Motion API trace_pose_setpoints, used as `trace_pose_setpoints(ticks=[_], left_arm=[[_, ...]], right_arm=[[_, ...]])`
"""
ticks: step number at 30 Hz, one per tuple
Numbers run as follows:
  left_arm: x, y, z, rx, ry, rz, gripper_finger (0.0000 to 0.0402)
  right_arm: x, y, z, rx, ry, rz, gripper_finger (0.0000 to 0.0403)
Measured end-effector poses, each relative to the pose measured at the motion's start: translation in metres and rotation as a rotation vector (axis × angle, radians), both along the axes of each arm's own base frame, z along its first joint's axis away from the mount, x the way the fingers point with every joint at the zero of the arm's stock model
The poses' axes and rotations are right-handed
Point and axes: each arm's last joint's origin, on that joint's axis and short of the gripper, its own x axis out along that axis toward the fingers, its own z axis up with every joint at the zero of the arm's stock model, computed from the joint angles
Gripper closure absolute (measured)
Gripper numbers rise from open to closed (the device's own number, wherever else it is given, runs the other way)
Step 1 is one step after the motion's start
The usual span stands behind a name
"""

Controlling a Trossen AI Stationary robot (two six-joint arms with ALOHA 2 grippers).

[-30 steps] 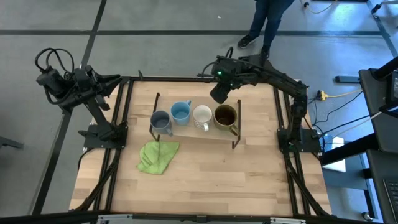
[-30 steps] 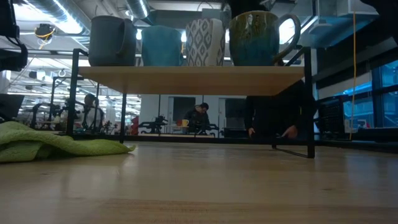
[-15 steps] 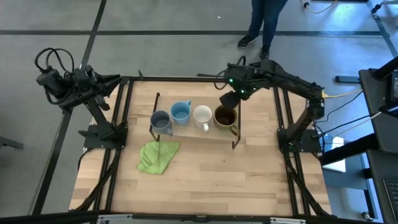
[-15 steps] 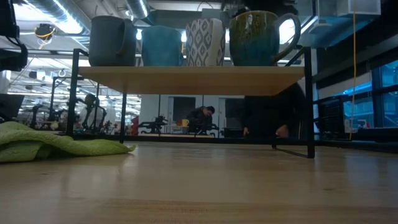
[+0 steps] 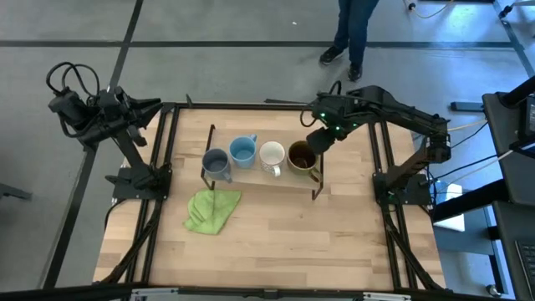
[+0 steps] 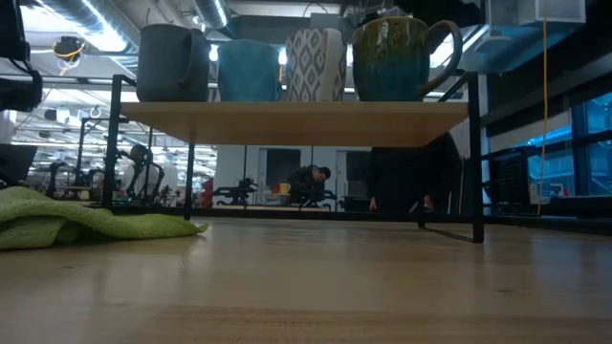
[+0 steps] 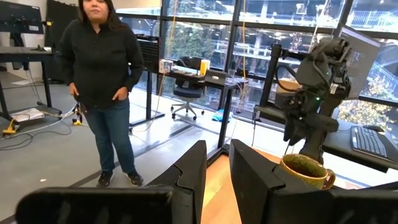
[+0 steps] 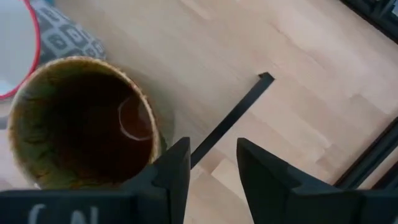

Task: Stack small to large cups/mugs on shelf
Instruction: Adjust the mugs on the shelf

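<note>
Four mugs stand in a row on the low wooden shelf (image 5: 259,179): grey-blue (image 5: 216,160), light blue (image 5: 242,150), white with a patterned side (image 5: 272,155) and the larger brown one (image 5: 303,156). The low view shows them upright on the board (image 6: 296,122). My right gripper (image 5: 316,140) is open just past the brown mug's far right side. In its wrist view (image 8: 211,144) the fingers stand beside the mug's rim (image 8: 146,112), above the tabletop. My left gripper (image 5: 157,105) is open and empty beyond the table's far left corner.
A crumpled green cloth (image 5: 211,209) lies on the table in front of the shelf's left end. The shelf's black wire frame end (image 5: 318,171) stands right of the brown mug. A person (image 5: 355,29) stands beyond the table's far edge.
My right gripper has gone from over the shelf's far side toward the table's right and near edges, ending beside the brown mug. The mugs have stayed where they were.
</note>
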Motion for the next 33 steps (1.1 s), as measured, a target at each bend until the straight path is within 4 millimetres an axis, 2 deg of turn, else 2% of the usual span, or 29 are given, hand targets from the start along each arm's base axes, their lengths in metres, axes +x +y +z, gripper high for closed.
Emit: trace_pose_setpoints(ticks=[9,33], left_arm=[[0.0,0.0,0.0,-0.001,-0.001,0.0,0.0335],[0.0,0.0,0.0,0.001,0.0,0.0,0.0335]], right_arm=[[0.012,0.004,-0.01,0.007,0.038,0.038,0.027],[0.013,0.011,-0.01,0.067,0.025,0.026,0.027]])
